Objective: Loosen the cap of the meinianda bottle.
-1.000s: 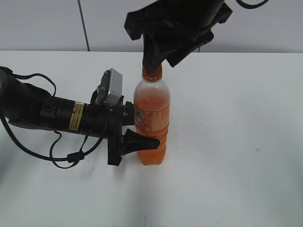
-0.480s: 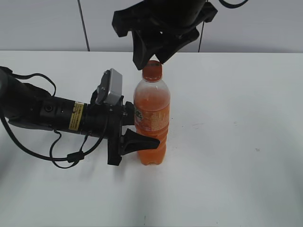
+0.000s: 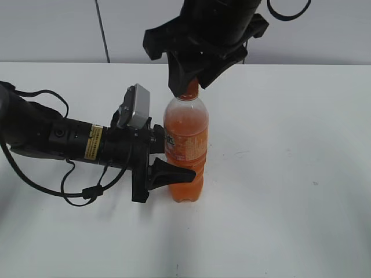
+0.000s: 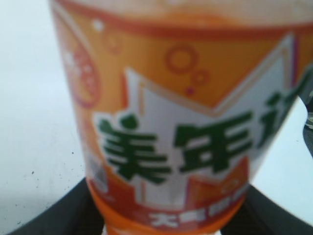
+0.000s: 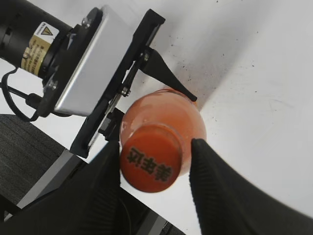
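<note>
The meinianda bottle [image 3: 185, 136] stands upright on the white table, filled with orange drink. My left gripper [image 3: 177, 168] is shut on its lower body from the left. In the left wrist view the label [image 4: 181, 98] fills the frame, with black fingers [image 4: 49, 220] at both bottom corners. My right gripper [image 3: 187, 82] hangs over the bottle top, its fingers straddling the orange cap [image 3: 189, 90]. In the right wrist view the cap [image 5: 151, 164] sits between the open fingers. The left finger [image 5: 102, 186] touches its side, and the right one stands slightly off it.
The left arm [image 3: 52, 136] lies low across the table's left side with its cables. Its silver wrist camera box [image 3: 134, 107] sits close to the bottle's left. The table's back edge meets a grey wall.
My right gripper lifted off the cap and turned, then came back down around it. The bottle and the left gripper have not moved.
</note>
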